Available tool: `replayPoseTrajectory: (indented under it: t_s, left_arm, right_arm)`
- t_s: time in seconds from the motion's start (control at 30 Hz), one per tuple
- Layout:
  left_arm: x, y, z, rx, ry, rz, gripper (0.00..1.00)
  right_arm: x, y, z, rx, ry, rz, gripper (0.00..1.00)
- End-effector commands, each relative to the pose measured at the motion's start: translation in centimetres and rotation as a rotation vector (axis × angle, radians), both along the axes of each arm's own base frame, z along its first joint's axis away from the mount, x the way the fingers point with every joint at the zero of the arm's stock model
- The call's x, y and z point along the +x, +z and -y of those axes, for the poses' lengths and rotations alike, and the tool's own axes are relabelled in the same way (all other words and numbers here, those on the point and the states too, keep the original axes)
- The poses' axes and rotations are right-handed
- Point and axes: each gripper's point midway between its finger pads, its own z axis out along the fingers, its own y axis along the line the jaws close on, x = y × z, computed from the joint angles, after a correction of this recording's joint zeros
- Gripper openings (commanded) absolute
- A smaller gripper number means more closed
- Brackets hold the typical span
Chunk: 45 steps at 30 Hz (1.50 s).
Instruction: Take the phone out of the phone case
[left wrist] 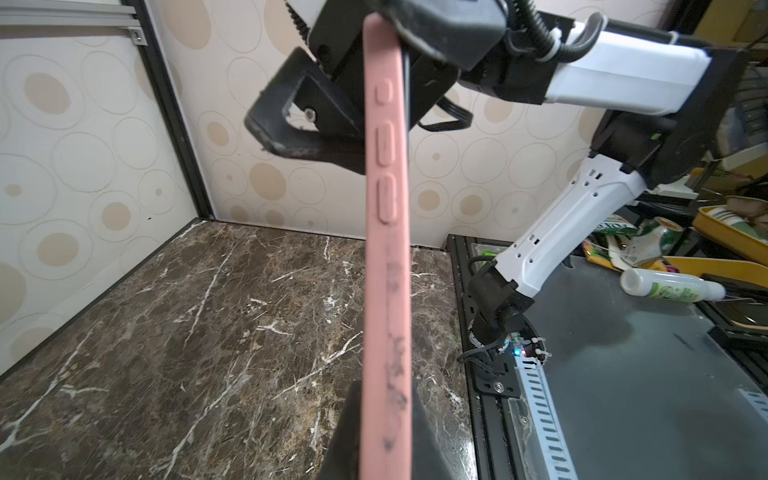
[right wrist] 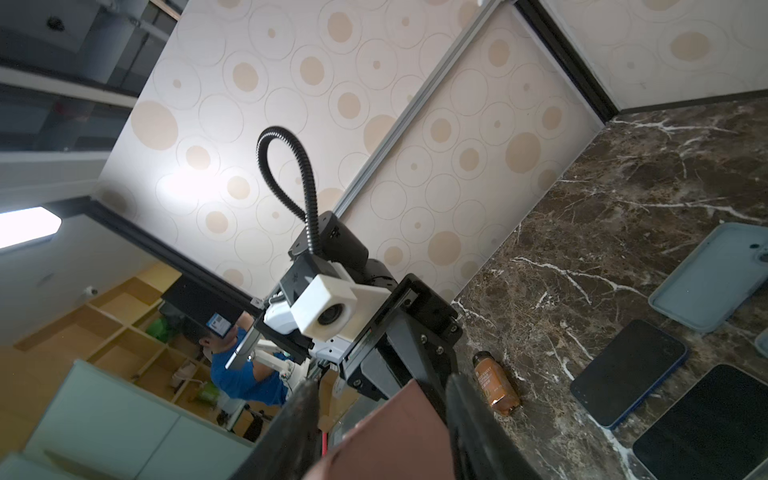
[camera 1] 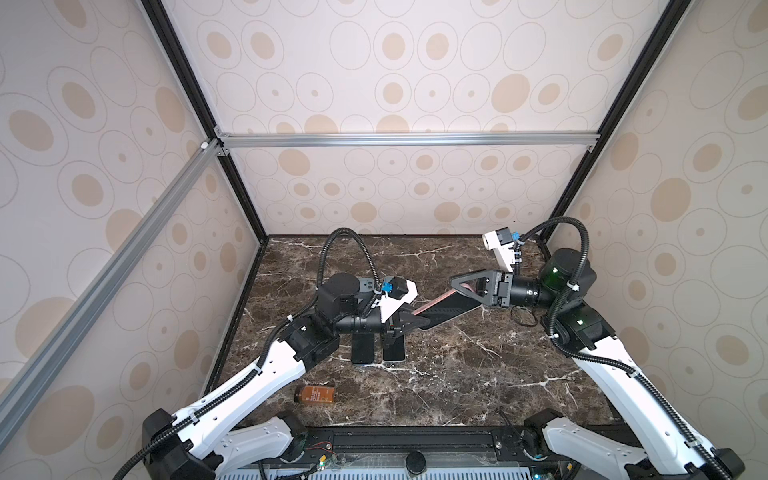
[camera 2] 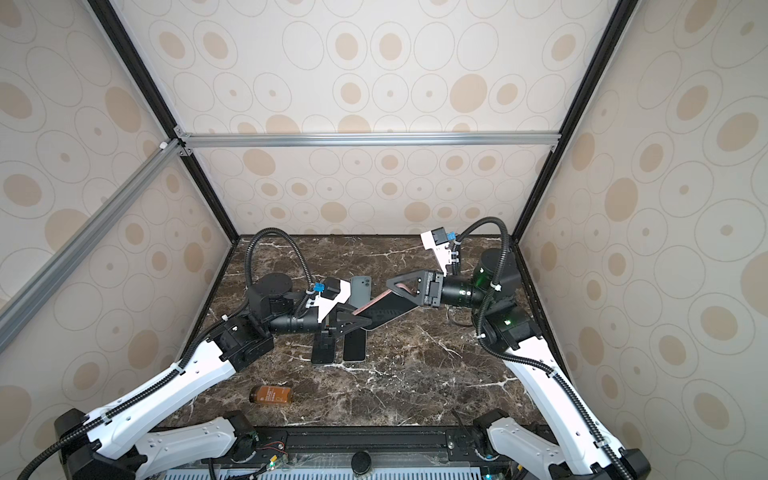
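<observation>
The pink silicone phone case [left wrist: 384, 249], dark phone [camera 1: 451, 312] seated inside, hangs clear above the dark marble tabletop [camera 1: 457, 374]. Your left hand [camera 1: 424, 322] clamps one end. Your right hand [camera 1: 455, 284] straddles the other end, jaws slack. Risk: on one pinch alone it may pivot, slip and drop.

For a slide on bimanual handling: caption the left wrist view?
Edge-on pink phone case clamped by the left gripper, its far end inside the open right gripper, above the marble table.
</observation>
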Motion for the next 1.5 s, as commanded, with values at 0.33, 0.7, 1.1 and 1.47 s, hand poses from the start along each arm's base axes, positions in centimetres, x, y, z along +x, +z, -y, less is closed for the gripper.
replayPoseTrajectory:
  t_s: [0.33, 0.7, 1.1, 1.47]
  left_arm:
    - [-1.1, 5.6, -1.6, -0.319, 0.033, 0.088, 0.00]
    - [-2.1, 5.5, -1.4, -0.307, -0.028, 0.075, 0.00]
    - [-2.4, 4.3, -0.4, -0.138, -0.102, 0.194, 0.00]
    - [-2.2, 4.9, -0.2, -0.134, -0.100, 0.224, 0.00]
  right_arm:
    - [-0.6, 5.2, 3.7, 0.032, -0.318, 0.380, 0.91]
    - [-3.8, 4.0, 2.8, -0.066, -0.153, 0.596, 0.83]
    - [-5.5, 3.7, 0.5, -0.055, 0.121, 0.548, 0.81]
    - [-4.3, 2.4, -1.0, -0.055, 0.124, 0.432, 0.58]
